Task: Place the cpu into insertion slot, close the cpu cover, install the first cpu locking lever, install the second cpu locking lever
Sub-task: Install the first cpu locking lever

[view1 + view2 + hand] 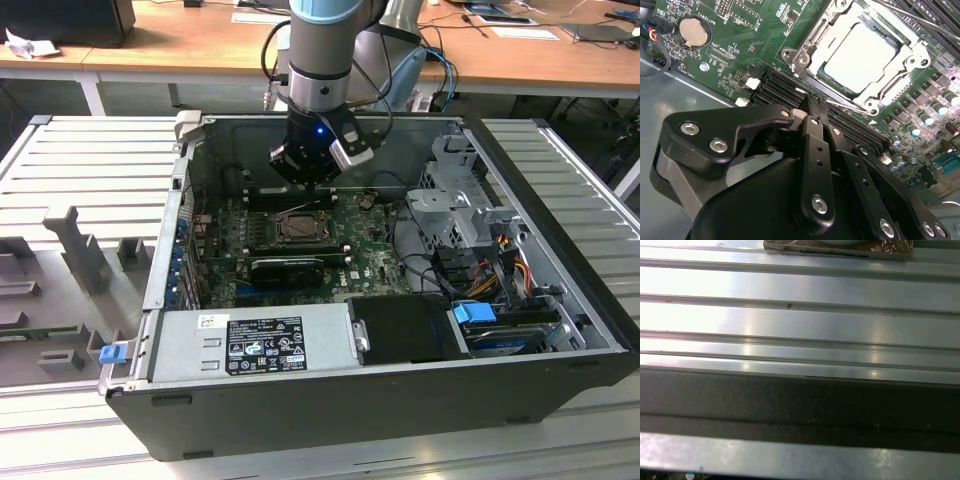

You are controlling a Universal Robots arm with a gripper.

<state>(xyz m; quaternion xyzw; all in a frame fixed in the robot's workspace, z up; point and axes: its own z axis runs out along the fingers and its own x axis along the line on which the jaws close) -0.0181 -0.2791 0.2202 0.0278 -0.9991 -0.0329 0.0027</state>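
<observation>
Second wrist view: the black claw has its fingers pressed together on nothing. Its tip hangs just over the long memory slots, beside the slot. The cpu lies flat in the slot, with the cover lying down over it.

Likely risks: the narrow tip is very near plastic slot walls and tiny soldered parts, so a small sideways error could scrape or chip them. A thin steel wire, probably a lever, runs along the cover's near edge, and whether it is hooked down cannot be told. Such wire is springy and smooth. It could slip off the hard claw tip and snap back. Uneven pressure on the cover could also load the cpu unevenly.

The cpu top is dull silver and square, showing through the cover's window. The cover is a thin, bright-edged metal frame. The board is matte green and crowded, with a round shiny coin cell.

Exterior view: the arm reaches into an open grey steel case lying on a ribbed aluminium table.
</observation>
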